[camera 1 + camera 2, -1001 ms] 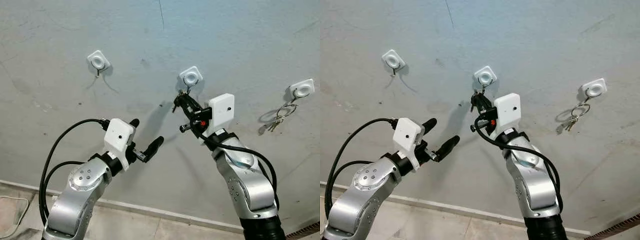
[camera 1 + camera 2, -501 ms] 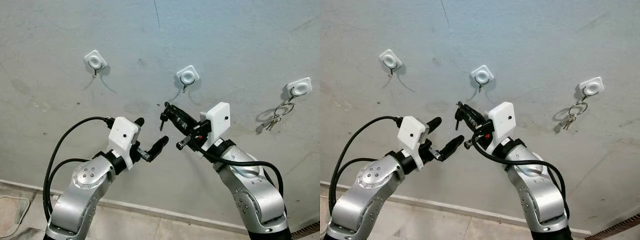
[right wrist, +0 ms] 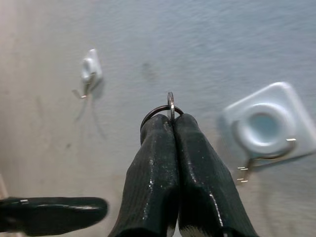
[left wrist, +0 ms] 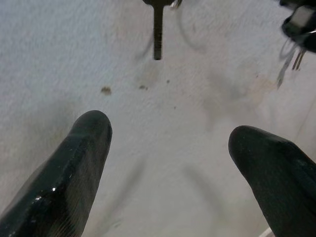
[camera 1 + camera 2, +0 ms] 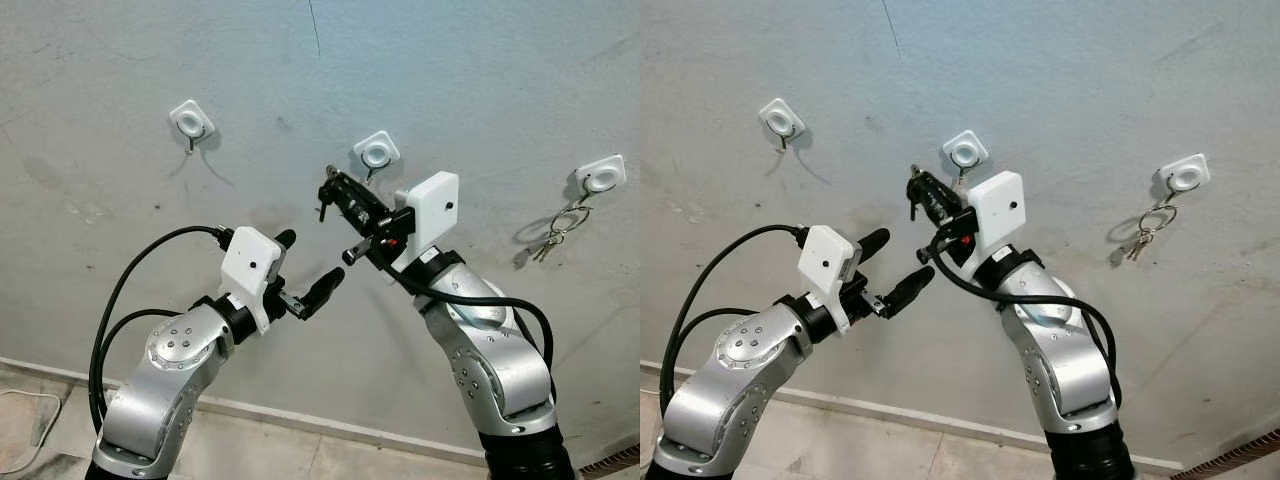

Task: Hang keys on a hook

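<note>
Since the grey plastered wall (image 5: 480, 90) is the whole backdrop, start by reading it: three white square stick-on hooks sit on it, and the right-hand hook (image 5: 603, 176) already carries a bunch of keys (image 5: 550, 240), while the left-hand hook (image 5: 192, 120) is bare. Your target looks like the middle white square hook (image 5: 377, 151) with its small wire prong underneath.

Your right claw (image 5: 328, 190) is clenched on a thin metal key ring (image 3: 170, 104), fingers pressed flat together, holding it just beside the middle hook, a bit to the left and lower. One small dark key (image 5: 322, 209) dangles off it.

Your left claw (image 5: 310, 270) is released, fingers spread, hovering lower down and apart from the wall. I'd leave it there.

My take on doing this well: bring the ring across until the open loop sits above the prong tip, then lower it on. Go slow, the ring is edge-on in the wrist view so it's easy to miss. Only let go once the ring hangs on the prong.
</note>
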